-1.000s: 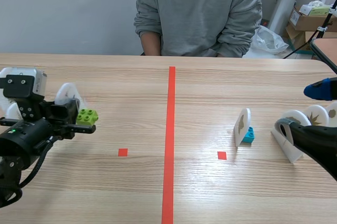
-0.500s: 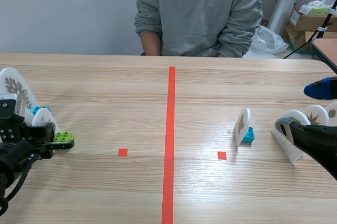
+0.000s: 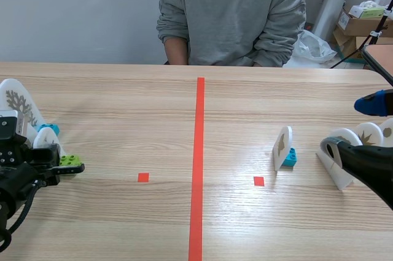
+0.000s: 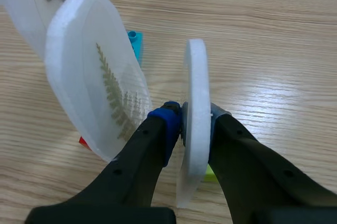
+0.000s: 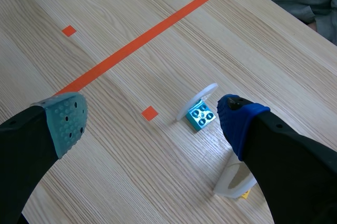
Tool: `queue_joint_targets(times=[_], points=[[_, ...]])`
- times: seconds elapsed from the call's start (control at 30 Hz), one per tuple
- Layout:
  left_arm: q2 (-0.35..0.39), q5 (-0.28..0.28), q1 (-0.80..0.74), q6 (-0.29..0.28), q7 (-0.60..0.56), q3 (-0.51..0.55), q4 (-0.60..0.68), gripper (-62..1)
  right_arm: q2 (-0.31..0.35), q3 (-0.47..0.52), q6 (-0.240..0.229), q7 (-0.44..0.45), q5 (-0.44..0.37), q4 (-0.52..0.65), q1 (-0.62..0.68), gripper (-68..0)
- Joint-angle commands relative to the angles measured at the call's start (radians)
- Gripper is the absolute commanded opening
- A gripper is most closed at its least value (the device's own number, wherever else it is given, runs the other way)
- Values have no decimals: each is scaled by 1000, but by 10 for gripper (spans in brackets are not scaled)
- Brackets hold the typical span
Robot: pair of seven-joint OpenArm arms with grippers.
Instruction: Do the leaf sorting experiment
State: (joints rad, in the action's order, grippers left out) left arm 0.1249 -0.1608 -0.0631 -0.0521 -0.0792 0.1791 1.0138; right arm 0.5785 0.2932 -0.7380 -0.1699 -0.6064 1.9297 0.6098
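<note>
Scene view: the left end effector (image 3: 61, 169) sits low at the left edge of the frame, clamped on a white leaf disc (image 3: 47, 140) that carries a green block (image 3: 70, 160). The block looks to serve as a foot, so the disc can stand upright on the worktop (image 3: 123, 113). Whether it rests there now is hard to tell. Just behind, at the far left, stands a taller leaf card (image 3: 15, 104) with a blue block (image 3: 49, 129) at its base, so this side appears to be one sorting group. Right of the red tape line (image 3: 199, 150), a lone disc (image 3: 282, 145) stands on a turquoise block (image 3: 290, 158). Further discs (image 3: 370, 131) cluster at the right edge. A person (image 3: 230, 15) sits at the top centre.

Left wrist view: the fingers press both faces of the leaf disc, seen edge-on, a hold that keeps it vertical. Just beside it leans a fern card (image 4: 100, 92), near but not visibly touching.

Right wrist view: the right end effector (image 5: 152, 119) hangs with fingers wide apart, holding nothing. The lone disc stands ahead, beside the blue-padded finger, and is probably the next candidate.
</note>
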Motion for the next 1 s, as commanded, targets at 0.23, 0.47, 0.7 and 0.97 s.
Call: queue_joint_targets(times=[0.23, 0.47, 0.7, 0.97], points=[[9, -1, 14, 5, -14, 1, 13, -191, 8, 3, -8, 11, -7, 1, -14, -169], [10, -1, 11, 5, -6, -1, 26, -127, 8, 3, -8, 11, -7, 1, -14, -169], [26, -2, -44, -15, 28, -1, 167, -127, 8, 3, -8, 11, -7, 1, -14, -169], [59, -9, -162, -74, 47, -1, 402, -127, 8, 3, -8, 11, -7, 1, -14, -169]])
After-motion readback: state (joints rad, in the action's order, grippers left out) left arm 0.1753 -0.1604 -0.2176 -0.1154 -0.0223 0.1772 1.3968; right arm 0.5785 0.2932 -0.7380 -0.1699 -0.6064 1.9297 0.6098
